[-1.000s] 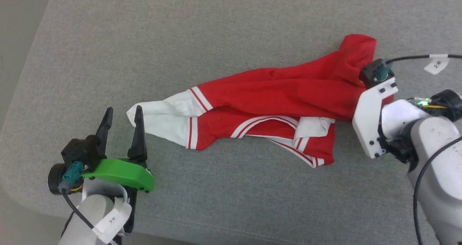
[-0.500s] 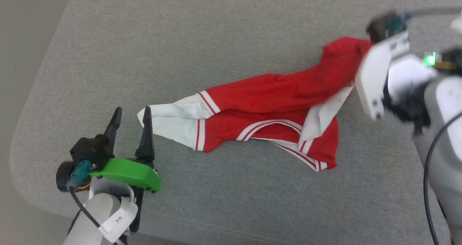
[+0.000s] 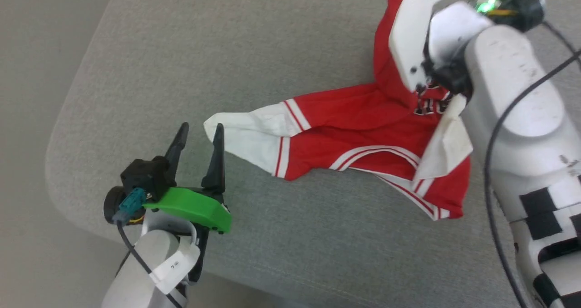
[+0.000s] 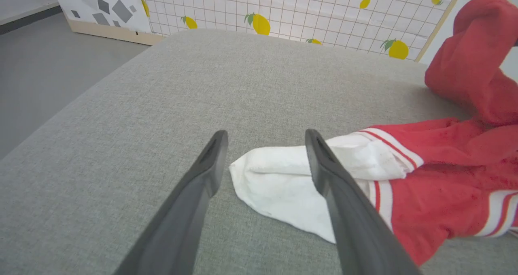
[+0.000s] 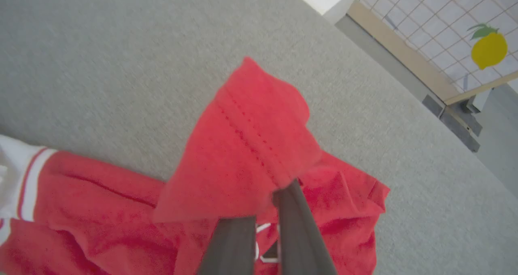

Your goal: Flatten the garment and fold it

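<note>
In the last second your right gripper [image 5: 263, 202] clamped onto the red hem [image 5: 251, 137] of the shirt [image 3: 363, 117] and hoisted that end off the cushion [image 3: 227, 49], while your left gripper [image 3: 201, 126] waited, jaws apart, beside the white sleeve [image 3: 249, 133], so flattening had only begun

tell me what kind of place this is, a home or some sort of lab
Likely a staged robot test room rather than a lived-in home: a wide grey fabric-covered cushion serves as the work surface, a wood-edged white grid panel printed with lemons stands behind it, and the grey floor looks bare.
</note>
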You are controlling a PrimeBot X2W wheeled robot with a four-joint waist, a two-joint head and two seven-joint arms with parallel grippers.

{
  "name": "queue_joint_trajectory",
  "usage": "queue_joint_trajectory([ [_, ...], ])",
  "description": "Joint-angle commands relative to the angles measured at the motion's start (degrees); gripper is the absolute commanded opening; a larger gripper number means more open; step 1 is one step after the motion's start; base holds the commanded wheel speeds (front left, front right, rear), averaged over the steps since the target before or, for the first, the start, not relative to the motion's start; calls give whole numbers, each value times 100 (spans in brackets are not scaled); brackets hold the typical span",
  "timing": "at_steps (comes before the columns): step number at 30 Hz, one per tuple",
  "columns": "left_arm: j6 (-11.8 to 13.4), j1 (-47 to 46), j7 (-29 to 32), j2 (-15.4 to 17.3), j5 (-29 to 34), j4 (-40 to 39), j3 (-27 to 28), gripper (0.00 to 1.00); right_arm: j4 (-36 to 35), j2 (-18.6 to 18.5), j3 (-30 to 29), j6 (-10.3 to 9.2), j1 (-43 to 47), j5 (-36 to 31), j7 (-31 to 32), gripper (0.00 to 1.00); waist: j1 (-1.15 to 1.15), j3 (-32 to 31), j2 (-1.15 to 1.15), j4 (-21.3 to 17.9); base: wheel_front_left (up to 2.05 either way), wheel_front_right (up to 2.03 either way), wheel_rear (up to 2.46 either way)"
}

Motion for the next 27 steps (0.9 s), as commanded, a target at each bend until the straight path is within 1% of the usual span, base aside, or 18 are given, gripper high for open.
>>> queue_joint_trajectory([
  [1,-41,-96,-51,-28,16,40,5,100,161,34,25,-9,-31,-61,-87,0,-1,139,0,171,0,0,0],
  [2,-49,-109,-58,-42,16,69,5,100,296,69,18,-9,-37,-41,-173,7,-1,147,0,181,0,0,0],
  [3,-55,-117,-64,-51,16,93,8,100,387,91,27,-9,-39,-20,-247,61,-1,143,0,181,0,0,0],
  [4,-59,-117,-70,-50,15,126,20,100,490,111,56,-9,-44,1,-331,100,-1,121,0,162,0,0,0],
  [9,-68,-79,-87,29,17,228,97,100,624,177,-1,-9,-98,415,-946,100,-1,-66,0,-60,0,0,0],
  [13,-53,-21,-81,125,16,265,139,100,435,163,-126,-9,-66,835,-1804,100,-1,-351,0,-335,0,0,0],
  [17,-12,79,-25,242,3,265,184,100,123,24,-299,-9,151,1175,-2760,100,-1,-701,0,-640,0,0,0],
  [21,49,219,67,352,-18,206,225,100,-218,-184,-492,-9,560,1359,-3536,100,-1,-1039,0,-963,0,0,0],
  [24,102,354,149,428,-45,133,255,100,-516,-319,-749,-9,1005,1417,-4093,100,-1,-1287,0,-1207,0,0,0],
  [27,144,493,213,488,-78,58,280,100,-806,-426,-984,-9,1506,1419,-4460,100,-1,-1484,0,-1396,0,0,0],
])
